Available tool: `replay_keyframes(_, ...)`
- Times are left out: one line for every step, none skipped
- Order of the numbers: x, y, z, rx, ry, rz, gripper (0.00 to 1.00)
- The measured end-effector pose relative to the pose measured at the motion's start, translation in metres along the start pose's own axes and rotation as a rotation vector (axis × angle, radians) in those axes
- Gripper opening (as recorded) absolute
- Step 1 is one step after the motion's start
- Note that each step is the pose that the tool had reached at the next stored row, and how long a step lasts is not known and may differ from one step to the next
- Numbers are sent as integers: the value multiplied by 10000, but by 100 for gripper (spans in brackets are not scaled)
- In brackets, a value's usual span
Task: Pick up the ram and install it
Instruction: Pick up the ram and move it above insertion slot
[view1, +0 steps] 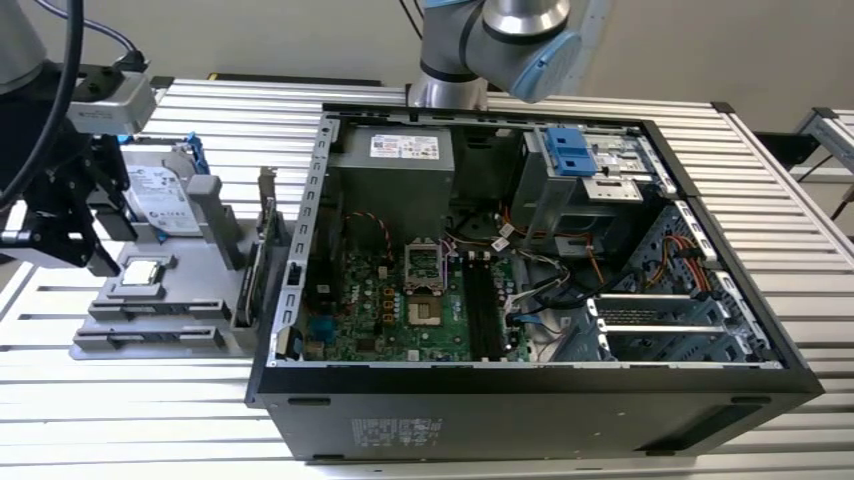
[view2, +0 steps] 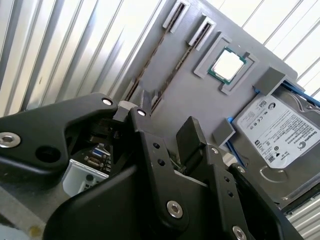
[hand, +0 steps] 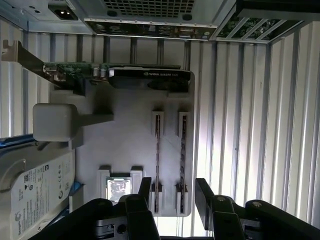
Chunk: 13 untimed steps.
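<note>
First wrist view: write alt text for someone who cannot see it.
The open gripper hangs over a grey tray, its jaws apart above the ends of two RAM sticks standing on edge in parallel slots. The tray also holds a processor chip, a hard drive and a graphics card, with the computer case beyond on a slatted metal table.

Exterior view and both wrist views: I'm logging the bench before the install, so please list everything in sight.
computer case: one, black, open, centre of table
motherboard: one, green, inside case
holder tray: one, grey, at the exterior view's left of case
ram sticks: two, dark, on edge in tray slots
processor chip: one, silver, in tray recess
hard drive: one, silver, white label, on tray
graphics card: one, green-black, tray edge nearest case
table: one, silver slats
gripper: one, black, open, above the tray
</note>
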<state>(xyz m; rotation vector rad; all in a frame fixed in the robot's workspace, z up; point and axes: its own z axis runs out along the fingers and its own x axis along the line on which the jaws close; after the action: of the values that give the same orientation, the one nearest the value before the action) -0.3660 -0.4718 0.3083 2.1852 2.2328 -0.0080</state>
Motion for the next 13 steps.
replay_keyframes(0,0,5,4,0,-5,100)
replay_keyframes(-1,0,9,7,0,-9,100)
replay_keyframes(-1,0,14,11,0,-14,100)
replay_keyframes(-1,0,18,14,0,-18,100)
replay_keyframes(-1,0,23,17,1,-23,100)
replay_keyframes(-1,0,28,20,1,-28,100)
replay_keyframes(-2,0,32,23,1,-32,100)
replay_keyframes(-2,0,37,27,1,-38,100)
replay_keyframes(-2,-1,41,32,0,-41,100)
replay_keyframes(-1,-1,46,35,0,-46,100)
replay_keyframes(-2,-1,52,38,1,-50,100)
replay_keyframes(-1,-1,57,42,1,-54,100)
replay_keyframes(-1,-1,62,46,1,-58,100)
